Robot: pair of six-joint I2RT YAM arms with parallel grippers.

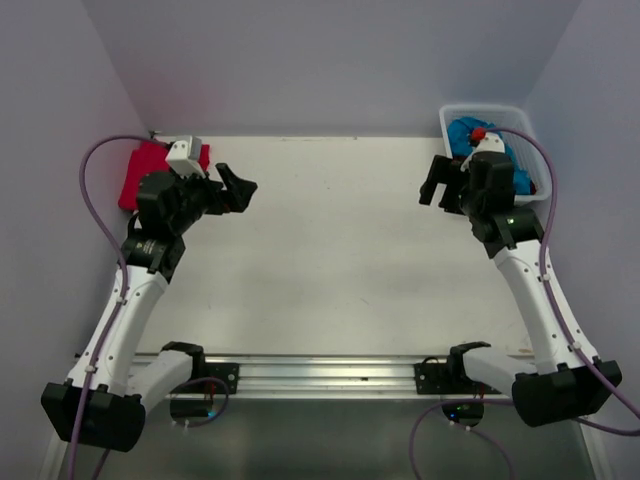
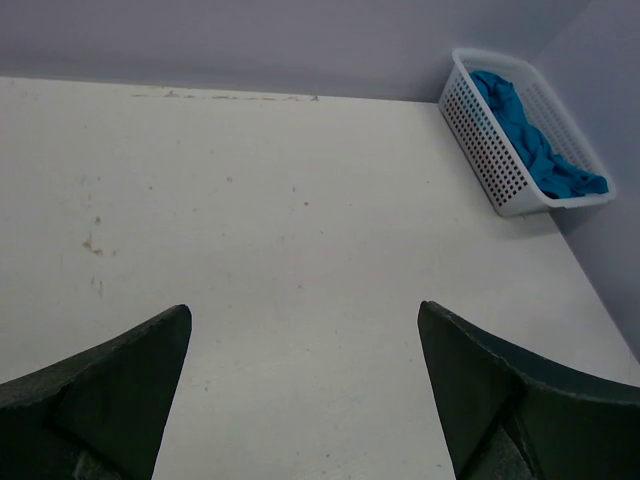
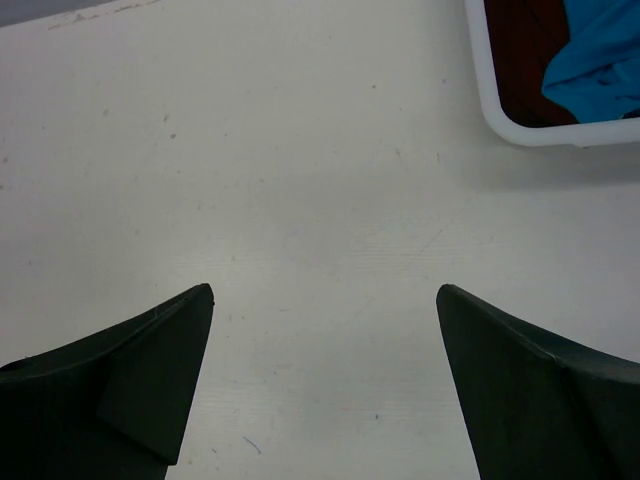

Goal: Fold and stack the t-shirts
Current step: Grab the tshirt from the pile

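Observation:
A bright red t-shirt lies folded flat at the table's far left corner, partly hidden behind my left wrist. A crumpled teal t-shirt fills the white lattice basket at the back right, with dark maroon cloth under it. My left gripper hangs open over bare table just right of the red shirt, holding nothing. My right gripper is open too, over bare table just left of the basket, also holding nothing.
The white table runs between the two arms. Lilac walls close in the back and both sides. A metal rail carrying the arm bases spans the near edge.

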